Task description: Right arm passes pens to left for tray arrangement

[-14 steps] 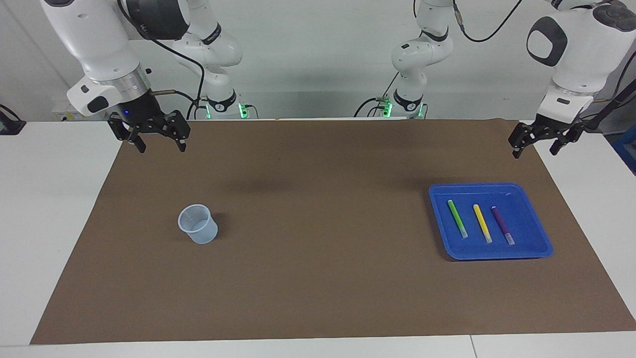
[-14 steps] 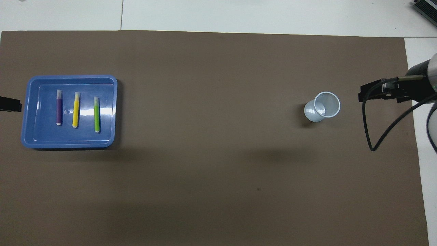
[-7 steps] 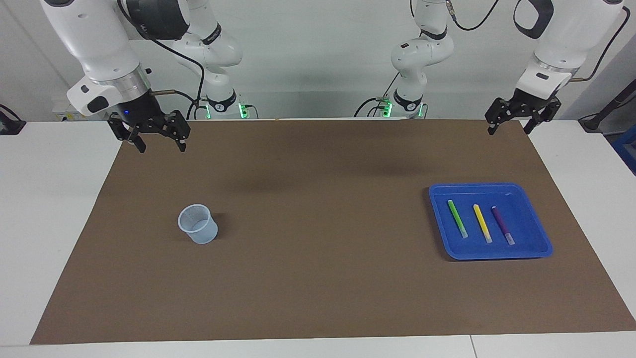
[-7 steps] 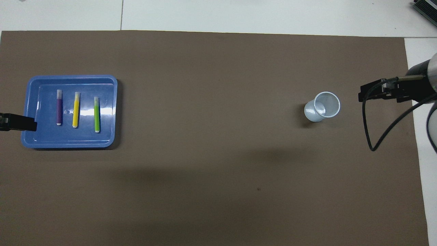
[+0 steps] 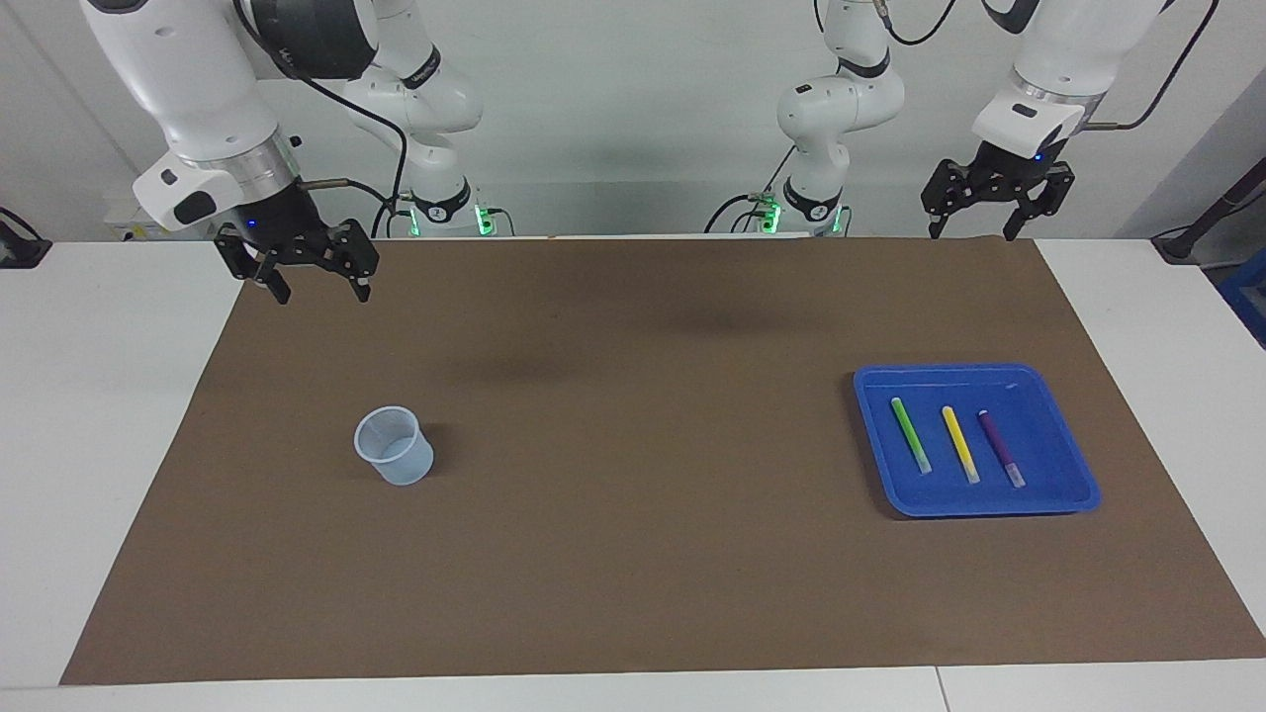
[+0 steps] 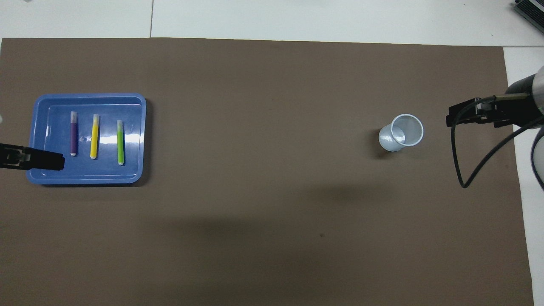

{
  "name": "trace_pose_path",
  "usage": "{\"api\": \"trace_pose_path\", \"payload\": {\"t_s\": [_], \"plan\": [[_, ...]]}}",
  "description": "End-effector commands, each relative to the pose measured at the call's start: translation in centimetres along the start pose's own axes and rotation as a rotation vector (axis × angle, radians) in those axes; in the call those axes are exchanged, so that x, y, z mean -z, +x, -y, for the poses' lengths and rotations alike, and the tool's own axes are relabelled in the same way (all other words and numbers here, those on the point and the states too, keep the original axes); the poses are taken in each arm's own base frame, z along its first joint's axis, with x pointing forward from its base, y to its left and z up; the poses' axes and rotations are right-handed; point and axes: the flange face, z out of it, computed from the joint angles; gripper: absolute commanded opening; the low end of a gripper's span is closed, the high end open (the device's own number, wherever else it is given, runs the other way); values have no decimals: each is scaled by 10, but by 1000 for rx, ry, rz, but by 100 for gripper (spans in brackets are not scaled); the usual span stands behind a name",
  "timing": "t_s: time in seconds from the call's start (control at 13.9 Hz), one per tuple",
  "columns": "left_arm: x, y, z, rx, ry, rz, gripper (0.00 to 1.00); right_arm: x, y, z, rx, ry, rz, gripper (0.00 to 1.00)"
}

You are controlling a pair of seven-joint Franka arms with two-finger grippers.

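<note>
All three pens (image 5: pixel 957 444) lie in the tray (image 5: pixel 1083 491), frame's lower right; left gripper (image 5: pixel 987 212) upper right, right gripper (image 5: pixel 315 280) upper left, both spread, empty; best parked clear.

Both arms are glossy white, built of rounded segments with dark grey or black joint caps, and each wrist ends in a silver metal ring above a white flange. The right gripper (image 5: pixel 318 277) and the left gripper (image 5: pixel 983 216) are black, skeletal two-finger linkages, the left with a small blue light glowing on the black body just above it. Black cables loop along the arms and down to the wrists, and each base wears a black collar with green lights beside it.
</note>
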Motion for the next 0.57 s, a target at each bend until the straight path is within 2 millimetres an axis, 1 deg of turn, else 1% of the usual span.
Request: {"api": "trace_pose_path", "payload": {"t_s": [0.0,0.07,0.14,0.22,0.36,0.43,0.5], "plan": [[6,9,7,26,-5,-47,100,2,-8,-3,17,-4,5,100],[5,13,17,35,-2,-64,100,2,-8,-3,17,-4,5,100],[-3,19,26,12,2,-50,100,2,-8,-3,17,-4,5,100],[5,23,22,-31,19,-57,100,2,-8,-3,18,-4,7,100],[8,25,19,-43,28,-64,100,1,-8,-3,18,-4,8,100],[6,21,28,-26,29,-64,100,2,-8,-3,17,-4,5,100],[-3,19,36,-9,29,-62,100,2,-8,-3,17,-4,5,100]]}}
